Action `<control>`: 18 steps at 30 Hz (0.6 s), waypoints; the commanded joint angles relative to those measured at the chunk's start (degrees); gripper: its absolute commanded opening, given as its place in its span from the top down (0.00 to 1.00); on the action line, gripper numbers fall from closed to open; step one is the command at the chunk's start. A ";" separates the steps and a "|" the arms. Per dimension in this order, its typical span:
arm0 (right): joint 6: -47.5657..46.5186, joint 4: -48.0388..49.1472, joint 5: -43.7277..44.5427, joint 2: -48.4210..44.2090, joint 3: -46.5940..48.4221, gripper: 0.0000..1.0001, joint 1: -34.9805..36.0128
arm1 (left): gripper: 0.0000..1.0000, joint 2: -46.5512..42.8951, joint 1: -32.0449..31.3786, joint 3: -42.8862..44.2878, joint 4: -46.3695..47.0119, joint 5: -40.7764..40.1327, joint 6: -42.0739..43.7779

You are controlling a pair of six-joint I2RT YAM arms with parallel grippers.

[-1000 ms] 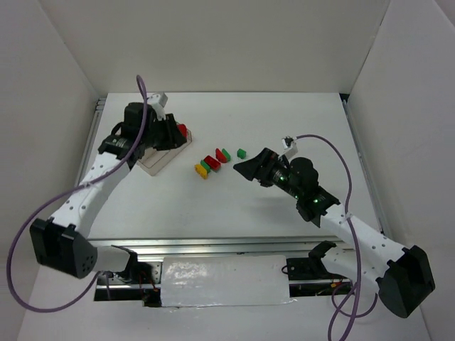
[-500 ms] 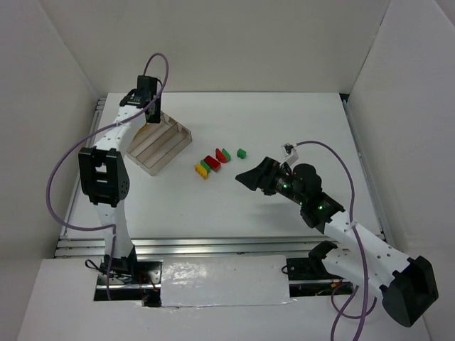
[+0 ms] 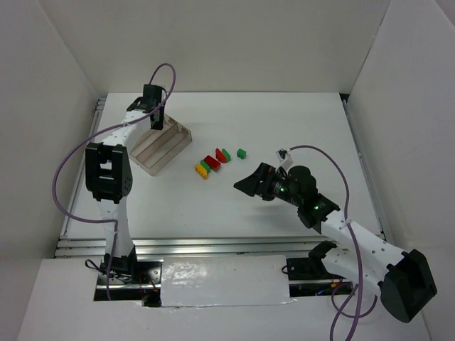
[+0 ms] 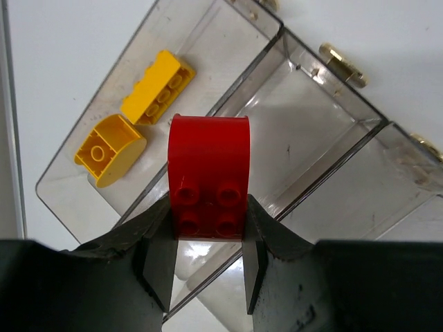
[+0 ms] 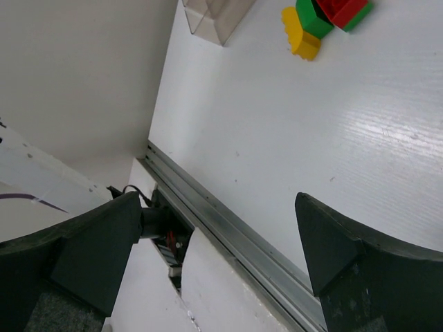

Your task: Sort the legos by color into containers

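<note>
The left fingers [image 4: 149, 242] gripped a red lego [image 4: 209, 159] above the tray [image 4: 277, 43], one outer compartment holding two yellow legos [image 4: 158, 86]. The right fingers [image 5: 332, 242] gaped empty. Loose legos [image 3: 213, 162] on the tabletop [image 3: 284, 128] suggested most sorting was undone.

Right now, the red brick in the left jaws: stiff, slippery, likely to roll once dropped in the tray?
Probably rigid: the red brick shows no deformation between the left jaws. Possibly slippery: glossy plastic, pinched only near the studded end. One end is rounded, so it might rock on landing in the tray, though its flat faces should settle it.
</note>
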 commanded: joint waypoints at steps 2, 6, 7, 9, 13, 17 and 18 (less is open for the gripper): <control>0.60 2.43 -1.03 0.37 -0.37 0.00 -0.21 | 0.51 2.00 -0.11 -0.13 1.48 0.73 -0.77; 0.25 1.55 -0.23 -0.07 -0.11 0.00 -0.21 | 0.33 0.78 -0.11 -1.18 2.62 0.74 -1.13; 0.16 1.28 -0.15 -0.07 -0.02 0.00 -0.21 | 0.30 0.51 -0.11 -1.36 2.80 0.82 -1.30; 0.07 1.02 -0.06 0.11 0.25 0.00 -0.21 | 0.22 -0.45 -0.11 -1.45 2.80 0.65 -1.74; -0.19 0.67 0.11 0.46 0.42 0.00 -0.21 | 0.01 -2.99 -0.11 -0.57 1.83 -0.49 -3.58; -1.77 -1.09 1.69 0.90 1.21 0.00 -0.21 | 0.01 -6.16 -0.63 4.77 -3.60 2.92 -7.53; -2.03 -1.53 1.87 1.42 1.65 0.00 -0.21 | 0.00 -7.74 -0.99 5.57 -5.10 4.24 -9.02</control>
